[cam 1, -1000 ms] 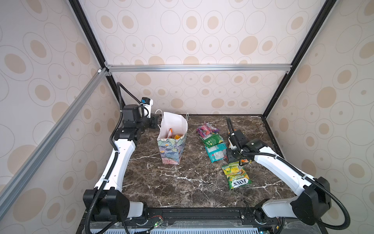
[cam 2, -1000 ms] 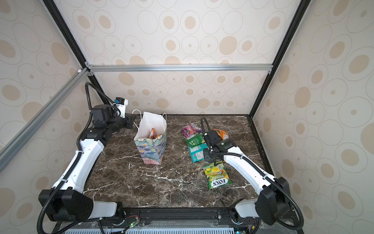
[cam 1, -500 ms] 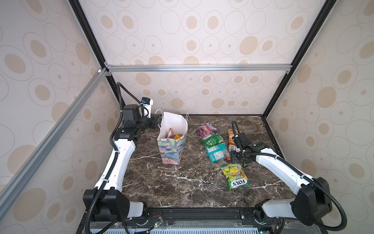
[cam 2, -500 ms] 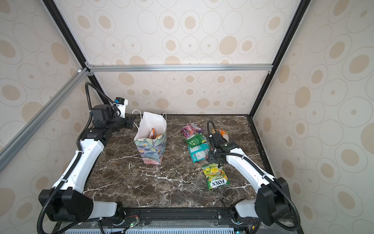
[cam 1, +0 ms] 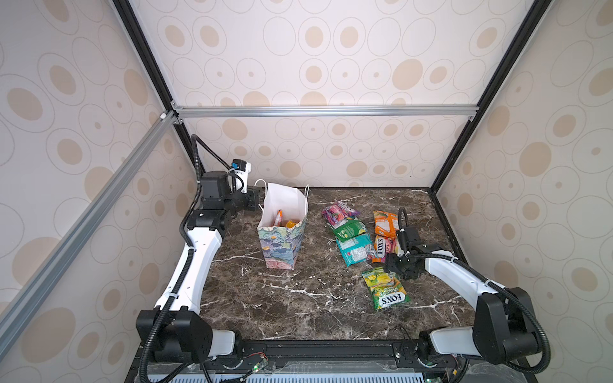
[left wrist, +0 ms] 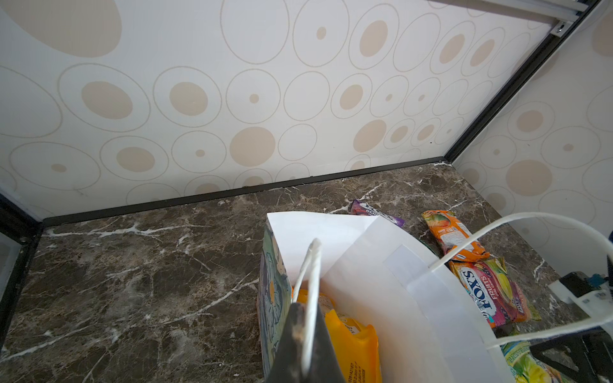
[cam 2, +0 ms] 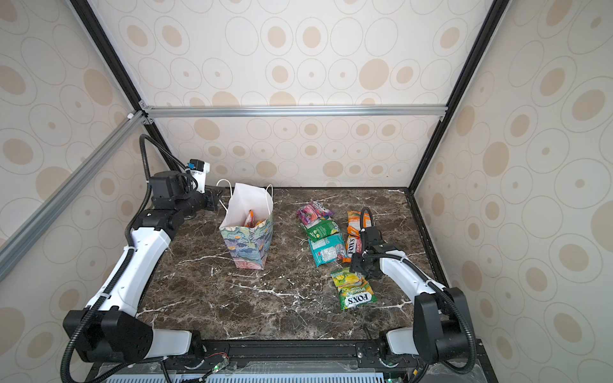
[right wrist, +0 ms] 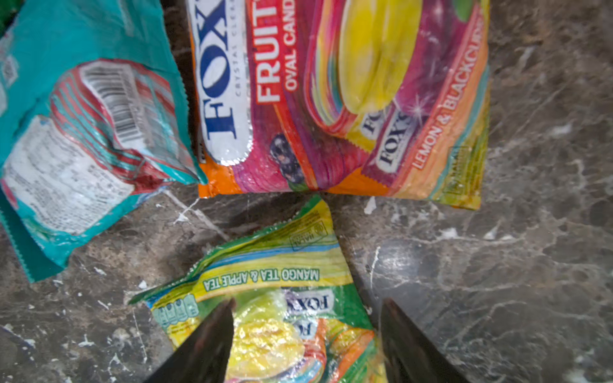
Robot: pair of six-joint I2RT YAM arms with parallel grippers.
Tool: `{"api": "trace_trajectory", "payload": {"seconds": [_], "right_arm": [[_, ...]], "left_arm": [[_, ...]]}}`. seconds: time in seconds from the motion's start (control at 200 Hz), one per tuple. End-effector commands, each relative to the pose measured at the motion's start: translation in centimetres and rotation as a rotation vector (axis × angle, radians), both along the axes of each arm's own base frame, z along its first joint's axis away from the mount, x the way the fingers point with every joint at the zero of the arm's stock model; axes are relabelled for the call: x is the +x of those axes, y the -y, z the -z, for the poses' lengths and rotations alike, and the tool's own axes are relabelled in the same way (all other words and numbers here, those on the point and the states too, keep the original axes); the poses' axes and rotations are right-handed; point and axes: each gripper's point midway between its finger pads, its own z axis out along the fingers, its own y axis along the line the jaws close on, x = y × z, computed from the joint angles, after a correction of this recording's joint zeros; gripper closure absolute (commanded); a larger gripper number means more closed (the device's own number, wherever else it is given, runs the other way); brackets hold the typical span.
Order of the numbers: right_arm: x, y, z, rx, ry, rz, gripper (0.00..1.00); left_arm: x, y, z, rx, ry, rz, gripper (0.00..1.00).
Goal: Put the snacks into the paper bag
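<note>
The paper bag (cam 1: 280, 245) (cam 2: 250, 245) stands upright at the back left, its white inside (left wrist: 365, 282) holding an orange and a yellow packet (left wrist: 351, 345). My left gripper (left wrist: 303, 335) (cam 1: 254, 199) is shut on the bag's white cord handle (left wrist: 313, 265) at the rim. Several snacks lie to the right of the bag: pink-purple (cam 1: 338, 212), green (cam 1: 350, 229), teal (cam 1: 355, 248) (right wrist: 83, 139), orange (cam 1: 384, 223) and a FOX'S fruits packet (right wrist: 331, 93). My right gripper (right wrist: 306, 331) (cam 1: 393, 265) is open just over the far end of the yellow-green FOX'S packet (cam 1: 384, 288) (right wrist: 265, 298), one finger at each side.
The dark marble table (cam 1: 298, 308) is walled at the back and both sides. A black frame post (cam 1: 444, 165) rises at the back right corner. The right arm's white link (cam 1: 457, 275) lies along the right edge.
My right gripper has opened and moved right and toward the front, from beside the teal packet to over the yellow-green packet. The left arm and the bag have not moved.
</note>
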Motion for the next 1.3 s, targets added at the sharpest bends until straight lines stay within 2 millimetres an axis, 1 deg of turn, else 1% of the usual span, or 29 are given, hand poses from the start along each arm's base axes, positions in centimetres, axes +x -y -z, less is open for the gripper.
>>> {"api": "trace_trajectory", "payload": {"seconds": [0.0, 0.15, 0.395, 0.63, 0.745, 0.935, 1.05, 1.205, 1.251, 1.296], "right_arm": [[0.9, -0.3, 0.5, 0.044, 0.017, 0.009, 0.28], [1.2, 0.0, 1.2, 0.046, 0.006, 0.017, 0.28], [1.1, 0.5, 3.0, 0.006, -0.052, 0.017, 0.28], [1.8, 0.4, 3.7, 0.01, -0.051, 0.026, 0.29], [2.0, 0.3, 4.2, 0.017, -0.059, 0.031, 0.32], [1.9, 0.5, 4.6, 0.004, -0.066, 0.035, 0.42], [1.7, 0.6, 4.7, -0.003, -0.067, 0.033, 0.57], [1.5, 0.4, 5.1, 0.007, -0.071, 0.031, 0.73], [1.4, 0.4, 5.1, 0.011, -0.074, 0.029, 0.81], [1.5, 0.3, 5.1, 0.016, -0.071, 0.029, 0.87]], "left_arm": [[-0.2, -0.2, -2.0, -0.005, 0.042, -0.001, 0.97], [-0.2, -0.2, -2.1, -0.002, 0.044, -0.002, 0.97], [-0.2, -0.2, -2.1, -0.003, 0.044, -0.001, 0.97], [-0.2, -0.2, -2.1, -0.004, 0.045, 0.0, 0.97], [-0.3, -0.2, -2.2, -0.002, 0.048, -0.001, 0.97], [-0.3, -0.2, -2.2, -0.002, 0.049, -0.002, 0.97], [-0.3, -0.2, -2.2, -0.001, 0.049, 0.0, 0.97], [-0.3, -0.2, -2.2, -0.002, 0.047, 0.001, 0.97], [-0.3, -0.2, -2.1, -0.003, 0.046, 0.001, 0.97], [-0.3, -0.2, -2.2, -0.002, 0.047, -0.001, 0.97]]}}
